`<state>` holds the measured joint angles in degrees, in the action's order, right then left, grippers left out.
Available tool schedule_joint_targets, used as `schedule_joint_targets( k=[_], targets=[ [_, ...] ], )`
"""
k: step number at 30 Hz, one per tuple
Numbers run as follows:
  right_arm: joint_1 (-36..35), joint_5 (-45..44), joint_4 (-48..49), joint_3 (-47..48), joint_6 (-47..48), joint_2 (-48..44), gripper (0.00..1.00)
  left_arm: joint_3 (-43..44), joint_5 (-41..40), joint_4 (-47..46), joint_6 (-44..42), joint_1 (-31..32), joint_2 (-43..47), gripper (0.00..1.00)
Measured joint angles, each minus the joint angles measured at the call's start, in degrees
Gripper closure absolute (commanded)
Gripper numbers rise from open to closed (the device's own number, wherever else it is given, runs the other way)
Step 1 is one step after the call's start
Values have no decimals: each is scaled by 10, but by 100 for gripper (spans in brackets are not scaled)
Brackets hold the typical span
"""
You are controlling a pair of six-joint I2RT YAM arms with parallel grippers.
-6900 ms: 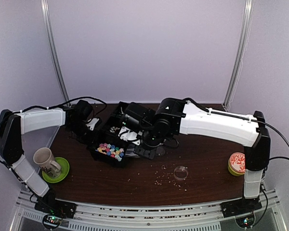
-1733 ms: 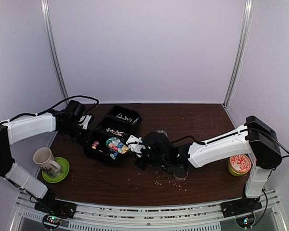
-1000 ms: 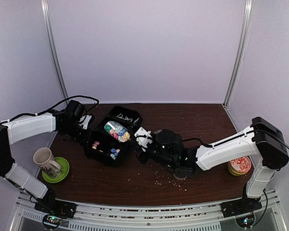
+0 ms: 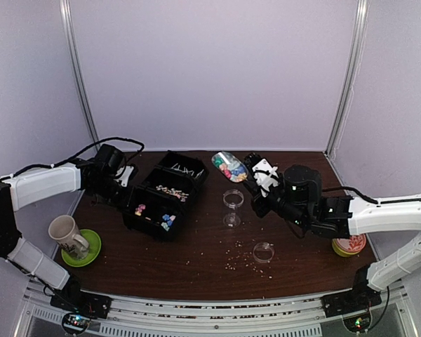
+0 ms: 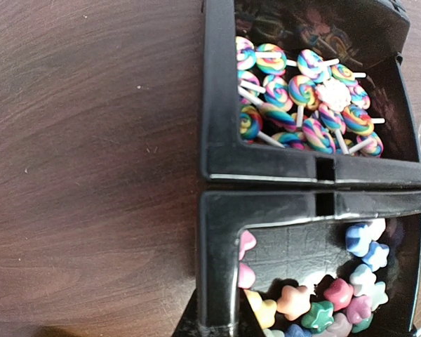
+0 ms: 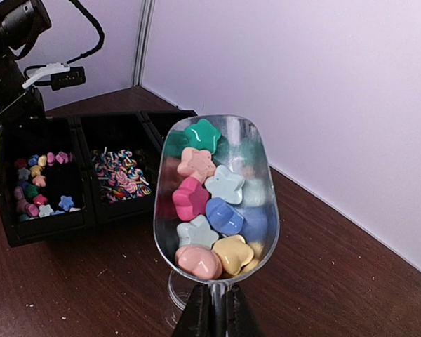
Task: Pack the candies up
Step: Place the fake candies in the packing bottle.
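Top: left gripper [image 4: 123, 180] closed on left wall of tray [image 4: 147, 225]. Right gripper [image 4: 253, 177] clamped on handle of scoop [image 4: 223, 161]. Scoop was in air beyond jar [image 4: 232, 199], carrying candies [image 4: 229, 169]. More candies lay in tray compartments.

Left wrist: lollipops [image 5: 302, 98] filled one compartment, stars [image 5: 323, 302] the next. Own fingers barely in frame.

Right wrist: fingers [image 6: 196, 317] pinched tight on scoop handle. Scoop was about level, full of stars, over jar. Tray well left.
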<state>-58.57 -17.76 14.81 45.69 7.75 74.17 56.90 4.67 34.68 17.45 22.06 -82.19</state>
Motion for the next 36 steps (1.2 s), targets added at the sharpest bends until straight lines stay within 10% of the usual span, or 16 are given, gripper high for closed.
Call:
schedule_joint_targets(
  k=[36],
  targets=[
    [8, -6, -356, 62, -86, -53, 100, 0, -8, 1, 0, 0, 0, 100]
  ],
)
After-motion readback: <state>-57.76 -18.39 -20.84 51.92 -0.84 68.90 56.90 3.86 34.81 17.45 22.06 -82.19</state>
